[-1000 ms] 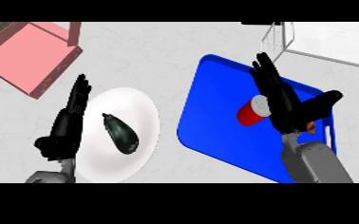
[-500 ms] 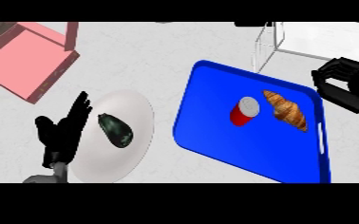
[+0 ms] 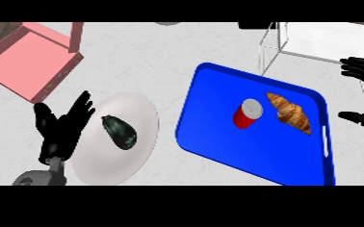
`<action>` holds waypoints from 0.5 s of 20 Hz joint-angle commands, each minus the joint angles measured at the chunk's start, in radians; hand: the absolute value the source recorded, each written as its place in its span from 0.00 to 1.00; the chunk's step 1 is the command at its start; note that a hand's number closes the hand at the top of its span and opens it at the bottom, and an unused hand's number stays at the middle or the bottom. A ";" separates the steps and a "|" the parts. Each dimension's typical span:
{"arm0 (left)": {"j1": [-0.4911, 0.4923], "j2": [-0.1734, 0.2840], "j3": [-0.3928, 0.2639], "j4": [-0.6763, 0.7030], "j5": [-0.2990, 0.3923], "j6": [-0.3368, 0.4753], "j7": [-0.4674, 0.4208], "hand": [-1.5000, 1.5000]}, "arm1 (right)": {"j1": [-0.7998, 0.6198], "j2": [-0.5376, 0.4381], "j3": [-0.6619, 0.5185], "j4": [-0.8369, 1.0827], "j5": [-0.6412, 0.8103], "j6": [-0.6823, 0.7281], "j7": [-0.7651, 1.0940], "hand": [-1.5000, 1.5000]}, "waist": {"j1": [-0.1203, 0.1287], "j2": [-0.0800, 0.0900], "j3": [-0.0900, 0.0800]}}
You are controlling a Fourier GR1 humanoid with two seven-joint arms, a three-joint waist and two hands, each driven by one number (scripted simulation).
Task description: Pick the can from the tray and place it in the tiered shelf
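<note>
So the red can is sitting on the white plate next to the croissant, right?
Not quite. The head view shows the red can on the blue tray, next to the croissant. The white plate holds a dark vegetable instead.

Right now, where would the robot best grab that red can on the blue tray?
Probably round the red can's side wall, coming from its left: it stands about upright, and the croissant lies close on its right. The right hand shows at the view's right edge.

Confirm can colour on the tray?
Red body with a pale grey top; the can stands on the blue tray beside the croissant. Head view shows it.
</note>
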 commanded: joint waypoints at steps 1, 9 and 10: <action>-0.007 -0.013 0.000 0.049 -0.007 0.002 0.025 0.50 | 0.041 -0.075 0.021 -0.076 0.000 0.159 0.002 0.00 | -0.013 0.000 -0.006; 0.020 -0.008 0.009 0.029 -0.006 -0.016 0.041 0.50 | -0.087 -0.170 0.031 -0.311 -0.088 0.192 0.392 0.00 | -0.007 -0.003 -0.007; 0.068 -0.012 0.020 0.041 -0.008 -0.025 -0.030 0.50 | -0.064 -0.119 0.080 -0.395 -0.063 0.110 0.457 0.00 | -0.009 -0.005 -0.008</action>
